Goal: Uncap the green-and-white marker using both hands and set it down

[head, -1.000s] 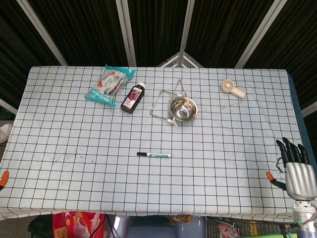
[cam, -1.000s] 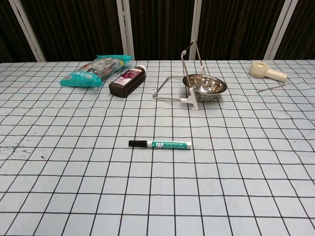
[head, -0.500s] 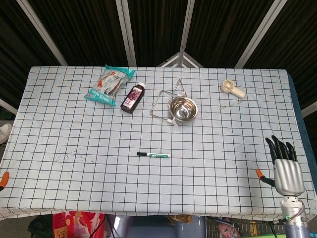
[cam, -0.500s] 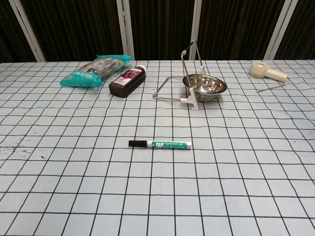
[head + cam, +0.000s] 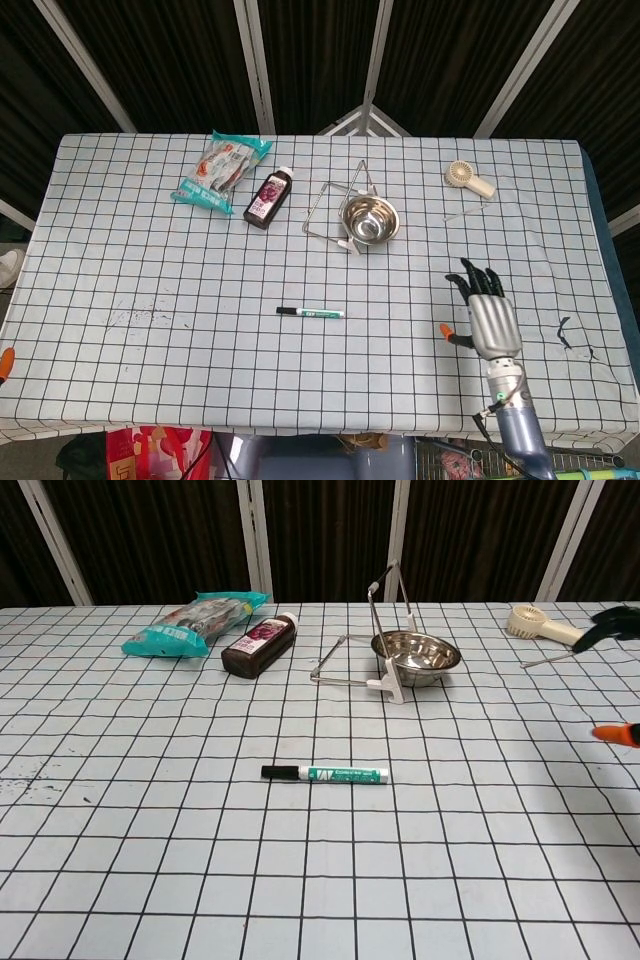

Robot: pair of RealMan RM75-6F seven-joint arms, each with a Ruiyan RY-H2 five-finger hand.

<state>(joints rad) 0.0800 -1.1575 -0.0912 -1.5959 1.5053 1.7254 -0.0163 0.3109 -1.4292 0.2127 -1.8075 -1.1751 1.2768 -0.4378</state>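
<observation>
We see one bench (image 5: pixel 120 260) draped in a white cloth ruled with a black grid. Over its right side hangs the right hand (image 5: pixel 487 312), silver-backed with dark fingers spread apart and holding nothing; the left hand shows only as an orange tip at the head view's left edge, so we cannot tell its state. Toward the far edge lie one crinkly teal snack bag (image 5: pixel 222 170), one dark bottle (image 5: pixel 269 197) on its side, one shiny steel bowl (image 5: pixel 368 220) in a thin wire stand (image 5: pixel 325 208), and one cream handheld fan (image 5: pixel 468 178). One slim green-and-white marker (image 5: pixel 310 313) lies flat mid-bench, black cap on, well apart from the hand.
</observation>
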